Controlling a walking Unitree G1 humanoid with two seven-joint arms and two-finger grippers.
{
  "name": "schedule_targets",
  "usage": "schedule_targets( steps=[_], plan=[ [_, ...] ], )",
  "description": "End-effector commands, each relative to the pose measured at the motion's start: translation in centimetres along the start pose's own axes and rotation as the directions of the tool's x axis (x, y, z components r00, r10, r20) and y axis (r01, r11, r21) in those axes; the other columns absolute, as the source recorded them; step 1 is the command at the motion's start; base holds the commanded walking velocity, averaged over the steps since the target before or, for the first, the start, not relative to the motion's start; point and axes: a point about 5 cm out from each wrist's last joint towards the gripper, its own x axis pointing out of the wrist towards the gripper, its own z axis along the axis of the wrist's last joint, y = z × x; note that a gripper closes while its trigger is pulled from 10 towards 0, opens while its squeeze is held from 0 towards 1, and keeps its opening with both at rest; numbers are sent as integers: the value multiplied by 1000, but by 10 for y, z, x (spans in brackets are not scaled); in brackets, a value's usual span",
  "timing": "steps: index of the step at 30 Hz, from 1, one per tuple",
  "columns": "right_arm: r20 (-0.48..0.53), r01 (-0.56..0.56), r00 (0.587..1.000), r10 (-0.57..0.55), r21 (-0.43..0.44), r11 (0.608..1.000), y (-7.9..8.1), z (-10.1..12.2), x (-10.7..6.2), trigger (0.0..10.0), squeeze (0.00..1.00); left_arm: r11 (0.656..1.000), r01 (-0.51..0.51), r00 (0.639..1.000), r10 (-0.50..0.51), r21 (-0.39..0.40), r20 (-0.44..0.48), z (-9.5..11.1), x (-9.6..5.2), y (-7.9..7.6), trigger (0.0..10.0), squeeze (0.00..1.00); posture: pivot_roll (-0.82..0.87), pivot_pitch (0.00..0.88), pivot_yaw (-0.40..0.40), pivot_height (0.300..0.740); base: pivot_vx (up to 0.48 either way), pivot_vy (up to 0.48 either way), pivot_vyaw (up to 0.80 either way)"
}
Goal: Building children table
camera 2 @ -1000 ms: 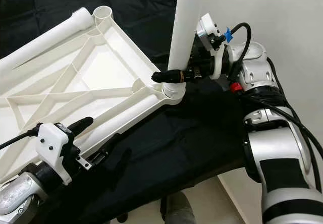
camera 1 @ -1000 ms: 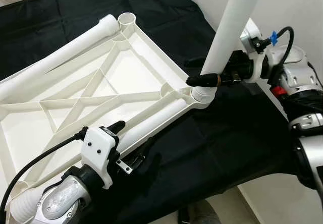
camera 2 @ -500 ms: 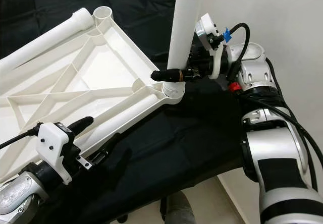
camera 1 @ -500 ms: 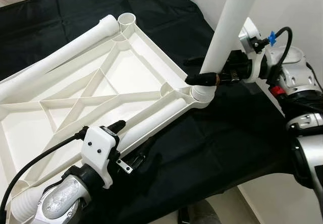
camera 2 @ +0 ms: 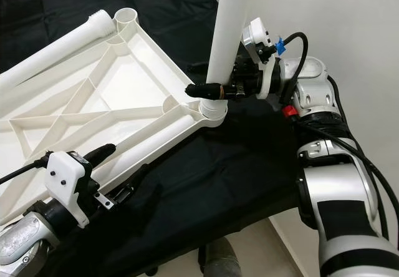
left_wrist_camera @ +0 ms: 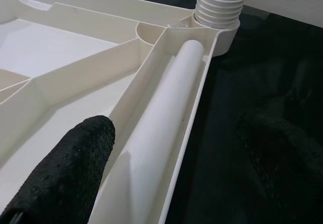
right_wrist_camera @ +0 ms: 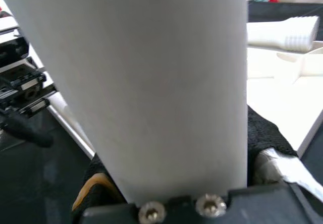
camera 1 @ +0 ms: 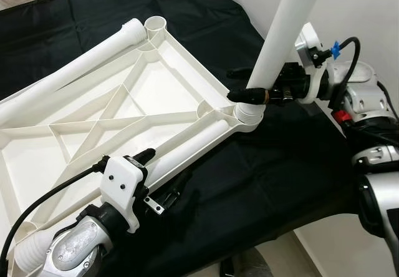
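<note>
The white table top lies upside down on a black cloth. One white leg stands upright in the near right corner socket. My right gripper is shut on this leg just above the socket, and the leg sits between its fingers. A second leg lies loose in the channel along the front rim. My left gripper is open astride that rim: one finger over the ribbed underside, the other over the cloth. A third leg lies along the far edge beside an empty corner socket.
The black cloth covers the surface and ends at the front right, where pale floor shows. A white wall rises close behind my right arm.
My right gripper has edged slightly left with the upright leg, which stays in its socket. The left arm has not moved.
</note>
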Motion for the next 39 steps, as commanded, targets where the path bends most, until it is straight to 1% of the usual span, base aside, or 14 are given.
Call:
schedule_targets(
  steps=[1,6,12,18,28,36,39],
  plan=[
    [-53,37,998,-34,48,998,5,-17,1,10000,0,1000,14,1000,-13,14,-24,-3,-3,-1,10000,0,73,359,36,740,0,0,0],
    [-55,60,997,-57,42,997,7,-19,1,10000,0,1000,15,1000,-15,15,-23,-3,-2,-2,10000,0,75,358,35,740,0,0,0],
    [-88,67,994,-64,37,997,14,-22,5,10000,0,1000,17,1000,-17,15,-21,-4,-1,-2,10000,0,65,354,35,740,0,0,0],
    [-125,87,989,-82,37,996,16,-22,6,10000,0,1000,16,1000,-16,15,-17,-4,-1,-2,10000,0,60,357,33,740,0,0,0],
    [-149,124,982,-117,38,992,16,-20,5,10000,0,1000,14,1000,-14,14,-14,-3,0,-2,10000,0,55,360,29,740,0,0,0],
    [-182,207,964,-194,53,977,14,-21,5,10000,0,1000,13,1000,-13,13,-13,-3,0,-2,10000,0,51,360,28,740,0,0,0],
    [-189,255,952,-240,61,965,12,-22,6,10000,0,1000,12,1000,-12,14,-13,-3,0,-2,10000,0,51,360,28,740,0,0,0]
  ],
)
